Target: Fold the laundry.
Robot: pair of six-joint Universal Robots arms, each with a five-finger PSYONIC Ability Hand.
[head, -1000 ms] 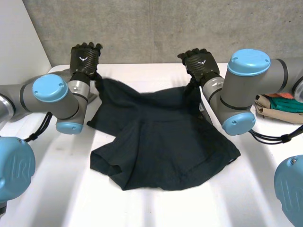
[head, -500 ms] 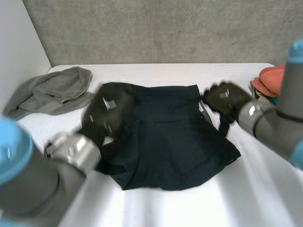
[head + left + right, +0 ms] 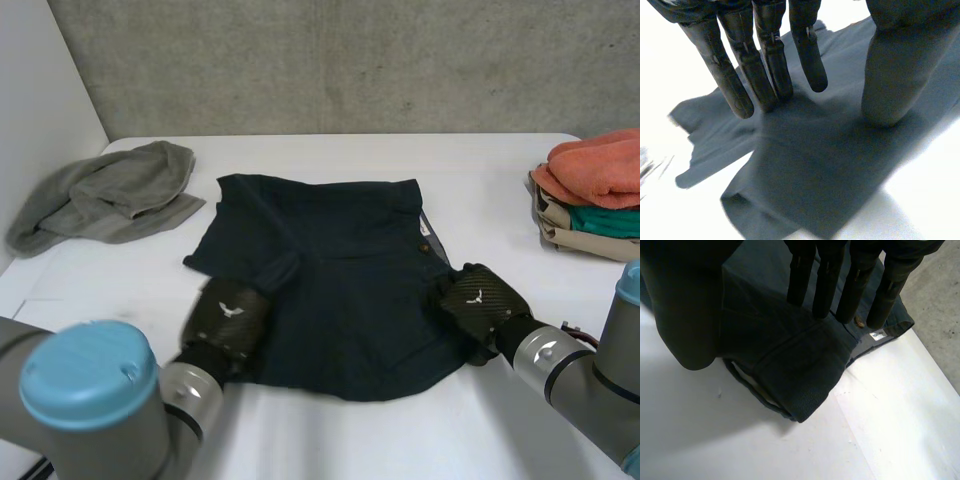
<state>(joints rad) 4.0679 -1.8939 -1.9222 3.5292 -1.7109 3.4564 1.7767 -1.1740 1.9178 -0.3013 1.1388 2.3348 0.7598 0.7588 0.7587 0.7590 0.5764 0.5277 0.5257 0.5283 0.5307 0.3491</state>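
A pair of dark navy shorts (image 3: 350, 260) lies spread flat in the middle of the white table (image 3: 330, 440). My left hand (image 3: 228, 315) hovers over its near left corner, fingers (image 3: 770, 65) straight and thumb held apart above the cloth (image 3: 810, 165), open and holding nothing. My right hand (image 3: 478, 300) is over the near right corner, where a folded hem (image 3: 790, 365) lies under its straight fingers (image 3: 827, 285). That hand is open too. A small label and a button show at the waistband beyond its fingertips.
A crumpled grey garment (image 3: 110, 195) lies at the back left of the table. A stack of folded clothes (image 3: 590, 195), orange over teal and beige, sits at the right edge. A concrete wall runs behind the table.
Both hands let go of the shorts' far corners and swung back to the near edge. The shorts, lifted at the back before, now lie flat.
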